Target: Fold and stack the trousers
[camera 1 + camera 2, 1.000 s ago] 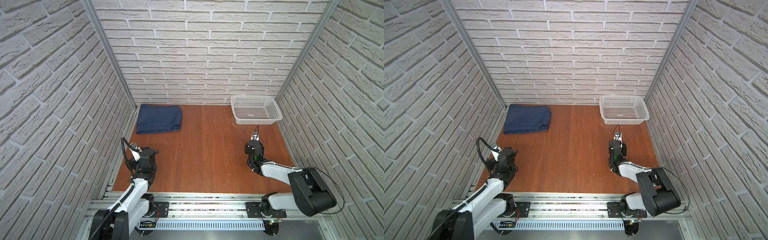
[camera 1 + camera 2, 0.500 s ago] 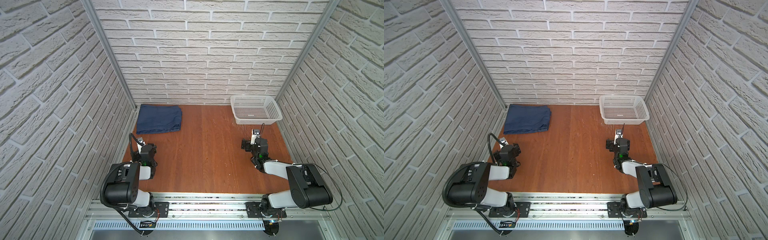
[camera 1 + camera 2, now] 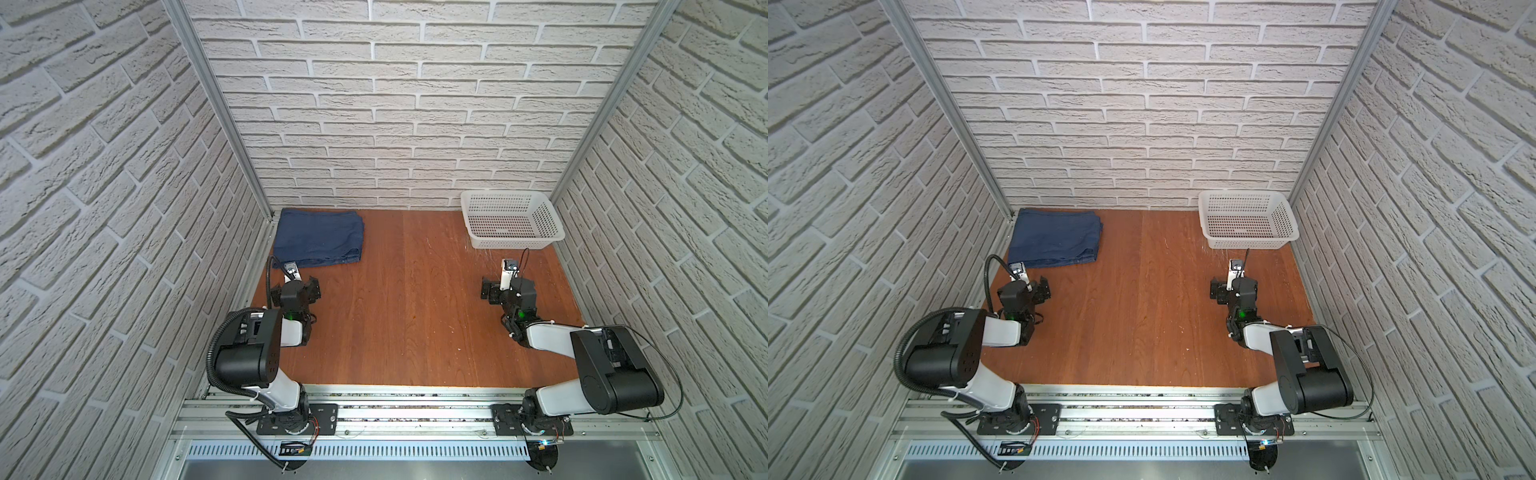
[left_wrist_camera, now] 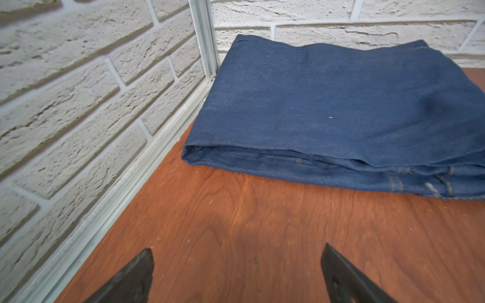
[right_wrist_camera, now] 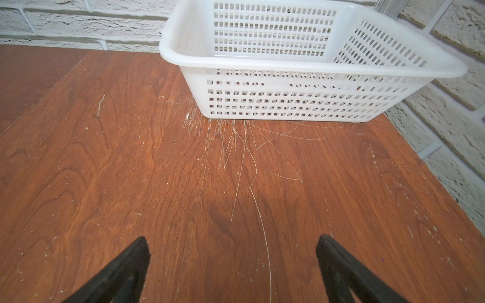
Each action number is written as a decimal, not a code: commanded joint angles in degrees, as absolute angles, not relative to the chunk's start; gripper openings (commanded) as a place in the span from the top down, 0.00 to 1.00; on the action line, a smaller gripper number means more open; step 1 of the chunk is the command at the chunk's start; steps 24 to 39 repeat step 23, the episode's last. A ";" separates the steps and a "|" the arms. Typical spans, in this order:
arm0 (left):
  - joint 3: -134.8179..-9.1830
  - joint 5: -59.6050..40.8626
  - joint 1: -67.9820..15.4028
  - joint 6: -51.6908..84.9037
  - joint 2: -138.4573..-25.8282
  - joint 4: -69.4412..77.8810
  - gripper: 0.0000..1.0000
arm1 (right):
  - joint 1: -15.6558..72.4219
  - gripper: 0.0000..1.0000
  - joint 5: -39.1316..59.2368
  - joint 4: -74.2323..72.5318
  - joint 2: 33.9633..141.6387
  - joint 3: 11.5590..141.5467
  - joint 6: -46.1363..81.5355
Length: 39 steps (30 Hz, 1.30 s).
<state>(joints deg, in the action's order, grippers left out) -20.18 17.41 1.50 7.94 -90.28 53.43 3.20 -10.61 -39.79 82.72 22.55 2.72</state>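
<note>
1. A reddish-brown wood-grain tabletop [image 3: 407,299] is enclosed on three sides by walls of pale grey imitation brick [image 3: 395,104]. Silver aluminium posts [image 3: 216,104] are set in the rear corners, and a slotted aluminium rail [image 3: 395,409] is mounted along the near edge.
2. The wood is flecked with pale specks and marked by fine whitish scratches [image 5: 236,147]. These fan out from the foot of a white perforated plastic basket [image 5: 301,69], which is placed in the rear right corner (close to the back wall).
3. The dark blue denim trousers [image 3: 318,237] are laid in the rear left corner, folded into a flat rectangle, with tan stitching shown along the near edge.
4. The left gripper [image 4: 237,249] is held over bare wood near the trousers, apart from them; its jaws are spread wide and empty.
5. The right gripper [image 5: 231,238] is likewise released, its jaws parted over bare wood, facing the basket.
</note>
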 commanded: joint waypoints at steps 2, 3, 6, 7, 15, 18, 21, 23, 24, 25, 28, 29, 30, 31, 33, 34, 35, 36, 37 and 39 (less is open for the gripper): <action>-20.32 16.61 1.05 6.51 -90.42 56.69 0.02 | 3.16 0.00 -10.37 -42.54 82.44 21.97 2.91; -20.37 16.60 1.05 6.55 -90.38 56.77 0.02 | 3.16 0.00 -10.36 -42.54 82.48 21.97 2.90; -20.39 16.60 1.05 6.50 -90.44 56.69 0.02 | 3.16 0.00 -10.37 -42.54 82.46 21.97 2.91; -20.39 16.61 1.04 6.59 -90.40 56.55 0.02 | 3.16 0.00 -10.37 -42.55 82.45 21.98 2.90; -20.47 16.62 1.06 6.55 -90.36 56.54 0.02 | 3.16 0.00 -10.35 -42.54 82.40 21.96 2.95; -20.74 16.12 1.30 6.81 -90.43 55.84 0.02 | 3.15 0.00 -10.33 -42.56 82.47 21.97 2.88; -20.87 15.38 1.93 7.31 -90.26 55.41 0.02 | 3.18 0.00 -10.37 -42.54 82.44 21.95 2.92; -20.83 15.40 1.86 7.32 -90.27 55.47 0.02 | 3.16 0.00 -10.37 -42.54 82.44 21.97 2.90; -20.83 15.40 1.86 7.32 -90.27 55.47 0.02 | 3.16 0.00 -10.37 -42.54 82.44 21.97 2.90; -20.83 15.40 1.86 7.32 -90.27 55.47 0.02 | 3.16 0.00 -10.37 -42.54 82.44 21.97 2.90; -20.83 15.40 1.86 7.32 -90.27 55.47 0.02 | 3.16 0.00 -10.37 -42.54 82.44 21.97 2.90; -20.83 15.40 1.86 7.32 -90.27 55.47 0.02 | 3.16 0.00 -10.37 -42.54 82.44 21.97 2.90; -20.83 15.40 1.86 7.32 -90.27 55.47 0.02 | 3.16 0.00 -10.37 -42.54 82.44 21.97 2.90; -20.83 15.40 1.86 7.32 -90.27 55.47 0.02 | 3.16 0.00 -10.37 -42.54 82.44 21.97 2.90; -20.83 15.40 1.86 7.32 -90.27 55.47 0.02 | 3.16 0.00 -10.37 -42.54 82.44 21.97 2.90; -20.83 15.40 1.86 7.32 -90.27 55.47 0.02 | 3.16 0.00 -10.37 -42.54 82.44 21.97 2.90; -20.83 15.40 1.86 7.32 -90.27 55.47 0.02 | 3.16 0.00 -10.37 -42.54 82.44 21.97 2.90; -20.83 15.40 1.86 7.32 -90.27 55.47 0.02 | 3.16 0.00 -10.37 -42.54 82.44 21.97 2.90; -20.83 15.40 1.86 7.32 -90.27 55.47 0.02 | 3.16 0.00 -10.37 -42.54 82.44 21.97 2.90; -20.83 15.40 1.86 7.32 -90.27 55.47 0.02 | 3.16 0.00 -10.37 -42.54 82.44 21.97 2.90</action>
